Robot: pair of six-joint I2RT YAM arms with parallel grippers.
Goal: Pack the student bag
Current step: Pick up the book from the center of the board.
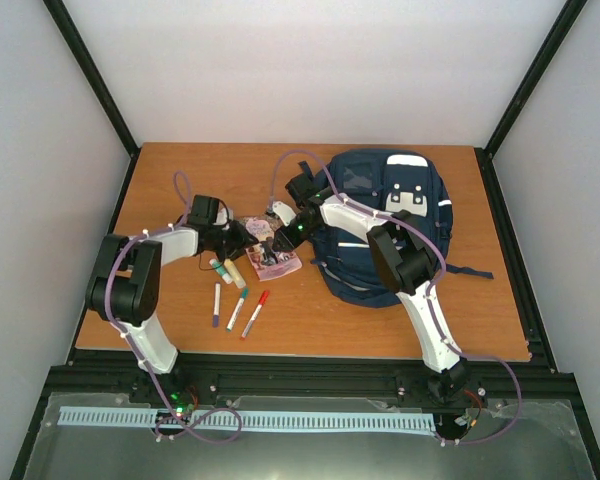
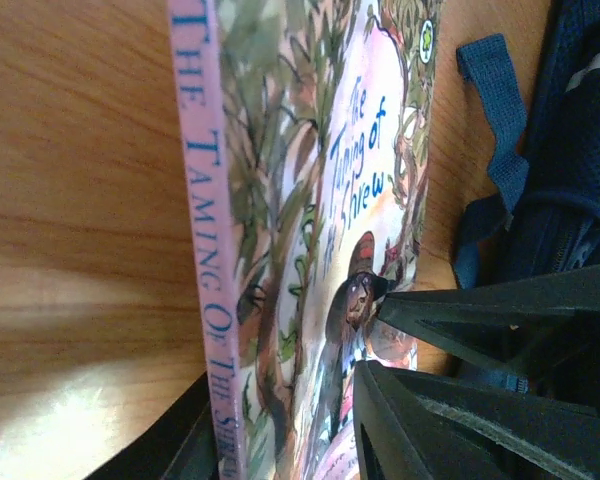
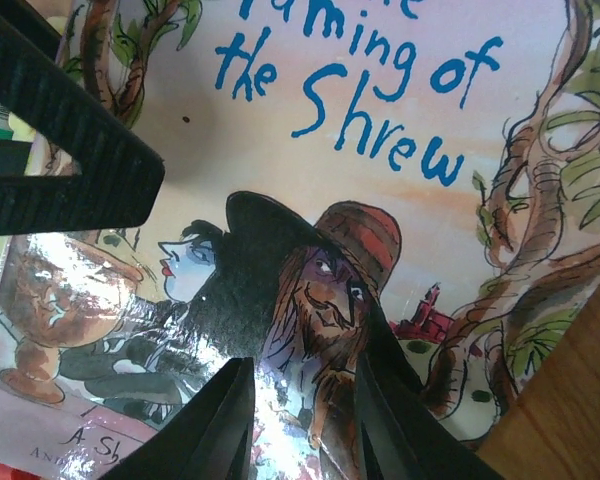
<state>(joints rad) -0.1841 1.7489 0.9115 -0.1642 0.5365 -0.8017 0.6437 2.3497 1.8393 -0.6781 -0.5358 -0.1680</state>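
The student bag (image 1: 390,225) lies flat on the wooden surface (image 1: 160,190), just to the right of the book (image 1: 272,257). Its pale patch faces up and one dark strap trails out on the side away from the book. The book is a pink-spined paperback lying cover up, and "The Taming of the Shrew" can be read on both cover and spine.

Both arms have their tips on that book. The left pincer (image 2: 280,400) is at the spine edge, with one black finger (image 2: 440,430) lying on the cover and the other showing dark under the spine, and it is still closing on the book. The right pincer (image 3: 302,375) comes in from the bag's side of the book. Its two fingers stand only a narrow gap apart over the painted couple on the cover, and nothing sits between them.

On the near side of the book lie three marker pens side by side, capped purple (image 1: 217,305), green (image 1: 237,308) and red (image 1: 255,312). Two stubbier sticks (image 1: 228,271) lie closer to the book's near-left corner.
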